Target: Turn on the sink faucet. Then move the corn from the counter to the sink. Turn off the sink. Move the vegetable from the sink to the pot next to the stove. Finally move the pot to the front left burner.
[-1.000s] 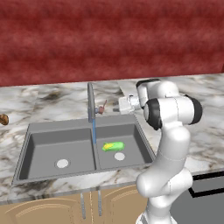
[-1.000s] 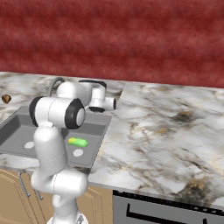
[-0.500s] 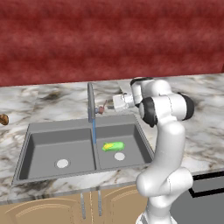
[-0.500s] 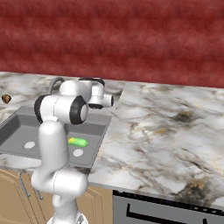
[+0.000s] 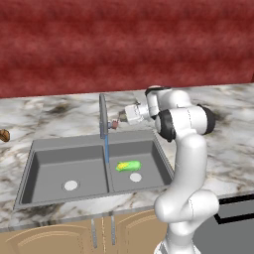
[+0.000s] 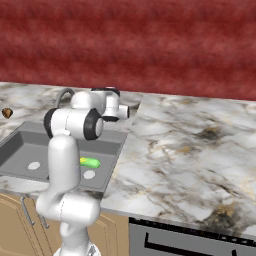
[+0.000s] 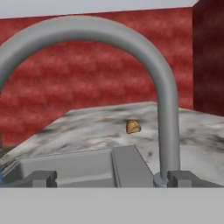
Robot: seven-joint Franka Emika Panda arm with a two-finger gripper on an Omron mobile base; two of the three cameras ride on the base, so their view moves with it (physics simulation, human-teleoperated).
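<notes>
Claw (image 5: 118, 125) is spread wide w/ nothing between its jaws, held level just right of the sink faucet (image 5: 103, 115), right by the reddish-tipped lever at the faucet's side; whether it actually touches the lever can't be told. In the hand view the 2 dark fingertips (image 7: 43, 177) stand far apart at the bottom, and the faucet's curved grey neck (image 7: 166, 109) arches over the frame, its upright running down just inside the right tip. A thin blue stream of water (image 5: 106, 149) falls from the spout onto the divider area btwn the 2 basins of the sink (image 5: 44, 149). The corn (image 5: 128, 165) lies in the right basin, green ends showing, just above that basin's white drain; from the right base view it shows as a green-yellow cob (image 6: 90, 162) beside the arm. Counter (image 6: 190, 150) is veined marble running left and right of the sink, over tan cabinets. A small brown lump (image 5: 3, 135) sits on the counter well left of the sink; same lump (image 7: 133, 127) appears past the faucet in the hand view. Corner of the grey dishwasher (image 5: 233, 218) is at lower right.
</notes>
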